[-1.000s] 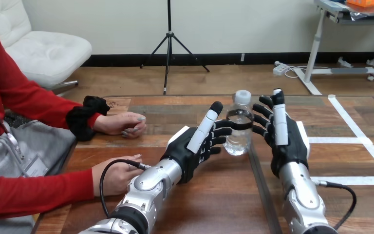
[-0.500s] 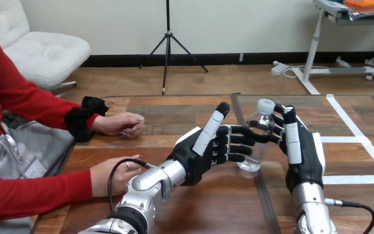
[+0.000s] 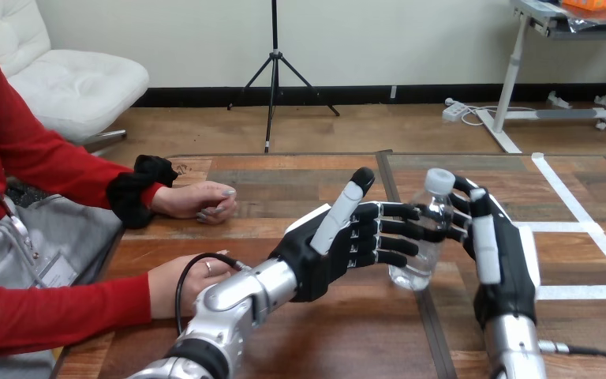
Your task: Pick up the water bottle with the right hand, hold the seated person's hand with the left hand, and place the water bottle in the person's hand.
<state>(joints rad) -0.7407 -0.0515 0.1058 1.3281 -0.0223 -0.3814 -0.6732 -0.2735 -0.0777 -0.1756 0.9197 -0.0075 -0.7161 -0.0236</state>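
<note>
Table (image 3: 284,185): water bottle (image 3: 420,268) between both hands

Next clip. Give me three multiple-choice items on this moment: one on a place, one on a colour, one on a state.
1. Where is the water bottle?
A. in the person's palm
B. between the left robot hand and the right robot hand
C. lying flat at the table's far edge

2. What colour is the cap?
A. white
B. red
C. green

3. How is the left robot hand?
A. clasped round the person's wrist
B. closed in a fist
C. open, fingers straight

Key:
1 B, a robot hand stands on each side of it.
2 A, the cap shows white above the clear bottle.
3 C, its straight fingers reach toward the bottle.
</note>
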